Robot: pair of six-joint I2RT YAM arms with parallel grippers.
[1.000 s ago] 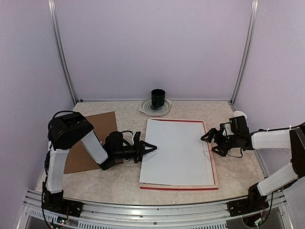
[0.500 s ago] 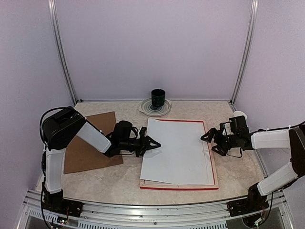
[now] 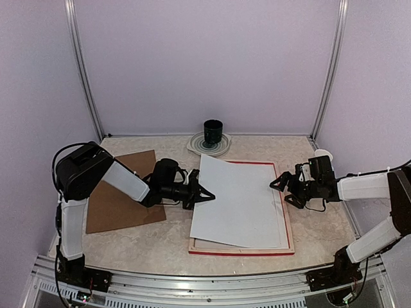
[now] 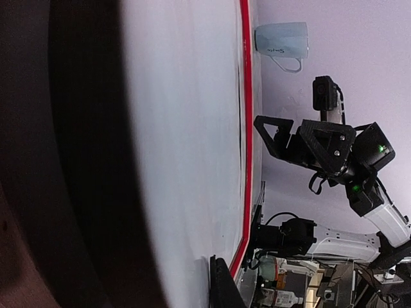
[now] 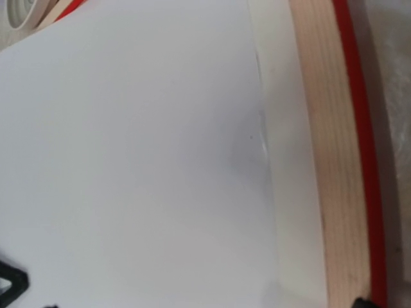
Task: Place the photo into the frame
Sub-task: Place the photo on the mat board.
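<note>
The frame (image 3: 241, 253) lies face down mid-table, its pale wood back (image 5: 334, 160) up and red edges (image 4: 246, 128) showing. The photo (image 3: 237, 199) rests on it with its white back (image 5: 128, 160) up, so the printed side is hidden. My left gripper (image 3: 203, 194) is shut on the photo's left edge, which is raised a little off the frame. One dark finger (image 4: 221, 289) presses the sheet (image 4: 186, 128). My right gripper (image 3: 282, 192) stands open at the frame's right side, just above the photo's right edge and holding nothing.
A brown cardboard board (image 3: 119, 192) lies flat under my left arm. A dark green cup (image 3: 212, 133) stands on a plate (image 3: 196, 146) at the back wall. A white mug (image 3: 321, 156) sits behind my right gripper. A cream mat strip (image 5: 282, 192) shows beside the photo.
My left gripper moved right to the photo's left edge, shut on it and raised it; the sheet now sits slightly skewed. The right arm has stayed put.
</note>
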